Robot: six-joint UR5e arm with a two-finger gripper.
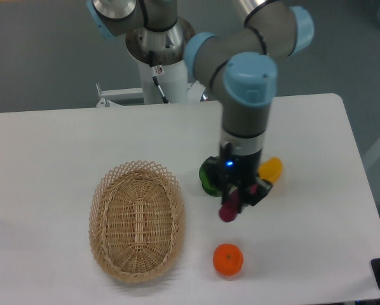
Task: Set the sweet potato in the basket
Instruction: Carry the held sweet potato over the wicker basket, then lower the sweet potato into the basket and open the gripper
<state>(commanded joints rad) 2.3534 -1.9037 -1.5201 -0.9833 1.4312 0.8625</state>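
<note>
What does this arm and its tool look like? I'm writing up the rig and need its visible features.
The arm is built of thick grey tubes with light blue caps at the joints. Its white base column has a thin black cable running down the front. The tool is small and black, with a blue light glowing just above it.

Basket [137,220] left; orange [228,259] right, before hand [238,197].
</note>
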